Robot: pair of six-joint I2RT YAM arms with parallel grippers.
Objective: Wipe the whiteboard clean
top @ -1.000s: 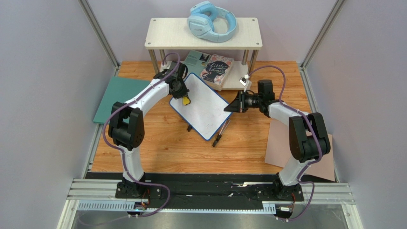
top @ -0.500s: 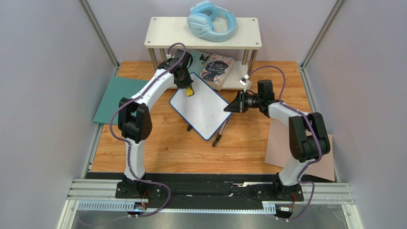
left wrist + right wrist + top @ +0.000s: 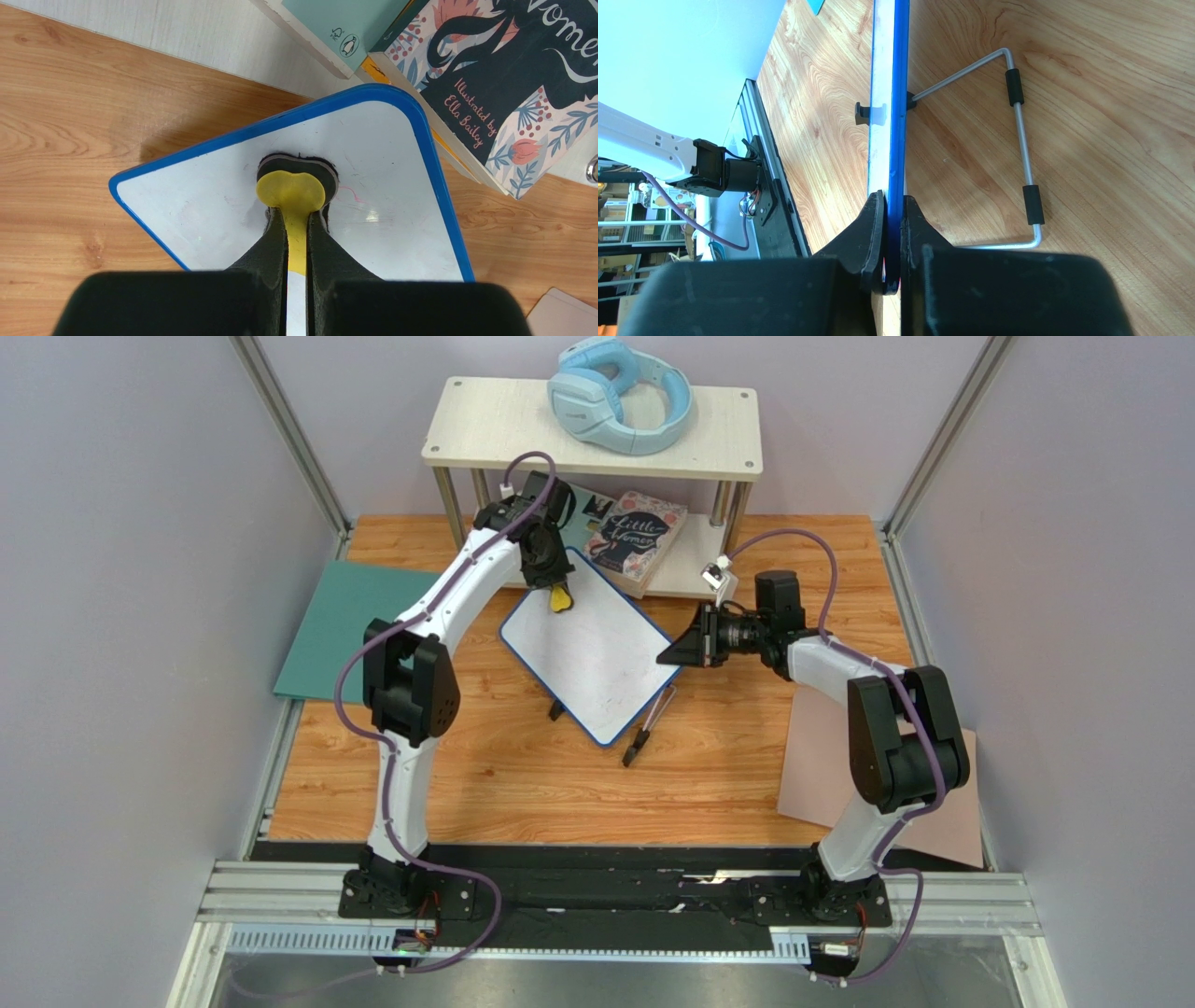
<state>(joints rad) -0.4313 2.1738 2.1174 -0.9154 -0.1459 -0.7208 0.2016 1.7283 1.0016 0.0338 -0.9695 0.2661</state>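
Left fingers (image 3: pixel 270 241): clamped on yellow eraser (image 3: pixel 290 189), its pad pressed to the whiteboard (image 3: pixel 393 231) near the far corner. Right fingers (image 3: pixel 868 231): pinching the board's blue rim, steadying it. Whiteboard: propped on its wire stand (image 3: pixel 1018 140), mid tabletop (image 3: pixel 463 770), beside the book (image 3: pixel 505 77). Progress: surface mostly clean; a faint pink stroke (image 3: pixel 349 198) beside the pad is left to wipe.
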